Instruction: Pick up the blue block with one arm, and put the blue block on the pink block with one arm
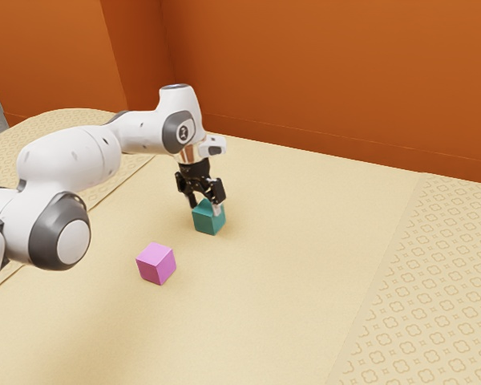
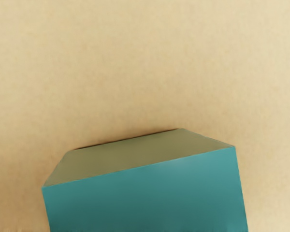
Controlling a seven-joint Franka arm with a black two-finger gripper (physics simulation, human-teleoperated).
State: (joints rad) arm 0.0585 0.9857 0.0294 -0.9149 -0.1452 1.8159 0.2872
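Since the blue block (image 1: pixel 209 220) must be lifted first, the gripper (image 1: pixel 208 206) hangs right over it at frame centre, fingers apart to straddle it; the pink block (image 1: pixel 156 264) waits lower left.

My arm (image 1: pixel 72 172) comes in from the exterior view's left, elbow bent, with the wrist (image 1: pixel 194 152) turned straight down. The claw (image 1: pixel 206 202) hangs low, its two black fingers (image 1: pixel 219 192) spread apart.
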